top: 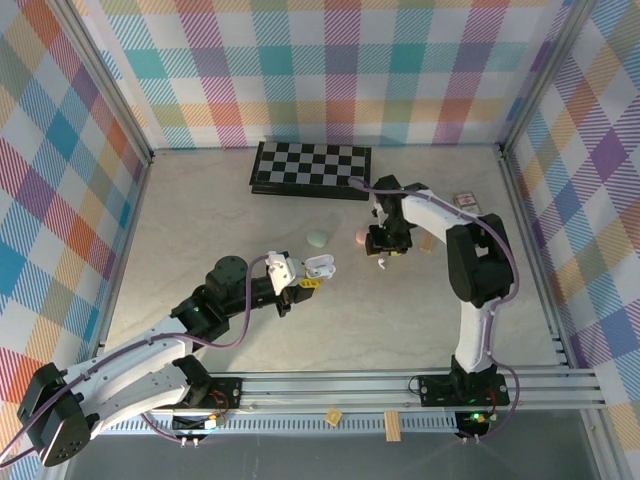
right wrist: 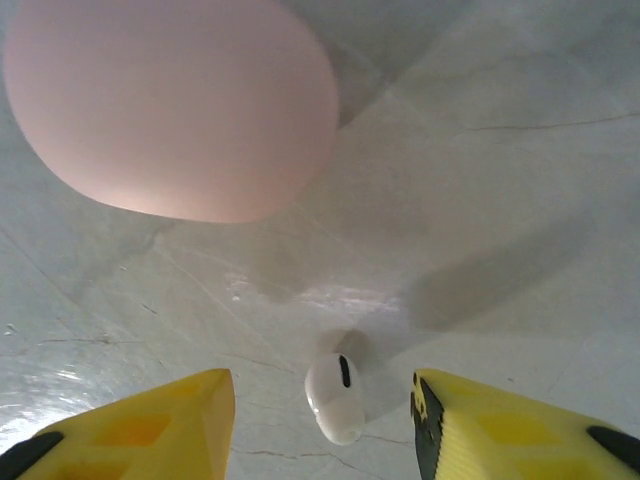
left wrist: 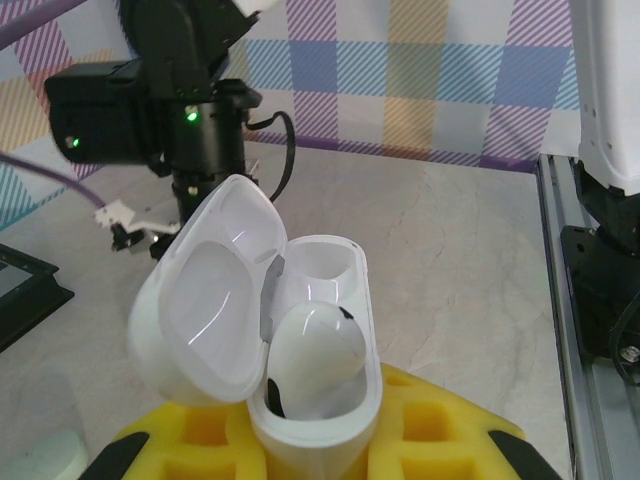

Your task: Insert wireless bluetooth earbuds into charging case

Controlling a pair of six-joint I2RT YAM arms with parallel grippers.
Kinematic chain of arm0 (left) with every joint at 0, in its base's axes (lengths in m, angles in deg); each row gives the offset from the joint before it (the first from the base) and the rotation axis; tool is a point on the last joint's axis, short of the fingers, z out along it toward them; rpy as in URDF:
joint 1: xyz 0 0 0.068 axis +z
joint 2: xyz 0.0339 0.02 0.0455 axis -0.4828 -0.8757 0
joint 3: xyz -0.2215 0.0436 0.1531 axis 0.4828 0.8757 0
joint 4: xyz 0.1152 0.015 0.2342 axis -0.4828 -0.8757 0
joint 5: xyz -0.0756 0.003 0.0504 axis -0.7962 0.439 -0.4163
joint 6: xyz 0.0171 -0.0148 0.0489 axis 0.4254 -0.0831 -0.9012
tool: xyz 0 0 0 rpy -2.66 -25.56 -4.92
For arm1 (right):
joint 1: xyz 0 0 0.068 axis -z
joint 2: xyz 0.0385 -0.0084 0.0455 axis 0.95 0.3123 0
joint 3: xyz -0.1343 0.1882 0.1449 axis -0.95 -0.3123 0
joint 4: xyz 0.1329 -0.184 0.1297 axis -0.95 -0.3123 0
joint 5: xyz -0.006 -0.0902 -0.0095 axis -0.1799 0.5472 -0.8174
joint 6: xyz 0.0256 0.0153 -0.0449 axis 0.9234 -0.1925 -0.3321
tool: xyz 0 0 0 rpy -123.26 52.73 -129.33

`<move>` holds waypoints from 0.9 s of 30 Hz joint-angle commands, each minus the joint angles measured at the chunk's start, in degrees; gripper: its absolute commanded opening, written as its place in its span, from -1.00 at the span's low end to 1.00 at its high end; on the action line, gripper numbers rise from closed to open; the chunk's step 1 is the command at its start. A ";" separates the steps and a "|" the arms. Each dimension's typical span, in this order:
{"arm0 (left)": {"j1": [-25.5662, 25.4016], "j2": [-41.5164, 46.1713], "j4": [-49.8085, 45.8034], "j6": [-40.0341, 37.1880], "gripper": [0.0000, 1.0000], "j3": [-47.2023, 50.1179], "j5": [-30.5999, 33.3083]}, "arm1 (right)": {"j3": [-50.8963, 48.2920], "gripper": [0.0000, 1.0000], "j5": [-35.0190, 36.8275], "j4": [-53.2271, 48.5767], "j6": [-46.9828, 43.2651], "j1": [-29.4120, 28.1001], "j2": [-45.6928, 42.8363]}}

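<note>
One white earbud lies loose on the table between the yellow fingers of the right gripper — its jaws stand apart and touch nothing — with a pink case near it. A second earbud sits in the open white charging case, which the left gripper clamps tight, lid swung back.

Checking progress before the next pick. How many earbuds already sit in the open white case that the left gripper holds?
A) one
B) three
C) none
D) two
A: in the left wrist view one white earbud sits in the nearer well of the open white case, while the farther well is empty.
</note>
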State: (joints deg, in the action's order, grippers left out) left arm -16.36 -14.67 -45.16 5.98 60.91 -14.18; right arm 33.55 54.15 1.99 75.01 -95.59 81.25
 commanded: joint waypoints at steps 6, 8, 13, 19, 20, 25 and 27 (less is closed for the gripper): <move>0.19 0.12 0.20 -0.47 -0.75 0.16 -0.19 | 10.08 -0.04 11.71 -15.60 -4.81 -5.02 7.86; 0.20 0.29 0.20 -0.57 -0.75 0.25 -0.18 | 11.32 -0.05 12.34 -16.52 -5.61 -5.43 8.91; 0.16 0.64 0.79 -0.04 -0.75 0.25 -0.52 | 14.41 -0.12 13.90 -18.65 -7.05 -6.08 11.68; 0.18 0.97 0.02 -0.27 -0.75 0.14 -0.24 | 16.12 -0.25 13.32 -19.09 -7.89 -6.27 13.23; 0.19 0.92 -0.05 -0.17 -0.75 0.16 -0.27 | 16.33 -0.28 13.21 -19.14 -7.94 -6.26 13.49; 0.19 1.16 -0.15 -0.04 -0.75 0.24 -0.17 | 16.21 -0.34 12.53 -19.33 -7.84 -6.22 14.09; 0.19 1.31 -0.24 -0.03 -0.75 0.25 -0.10 | 15.93 -0.35 12.09 -19.41 -7.85 -6.29 13.96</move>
State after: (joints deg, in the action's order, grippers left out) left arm -16.36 -14.65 -45.37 5.96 60.91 -14.18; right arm 49.09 66.56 -14.99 67.64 -101.51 94.19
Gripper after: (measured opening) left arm 0.163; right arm 0.331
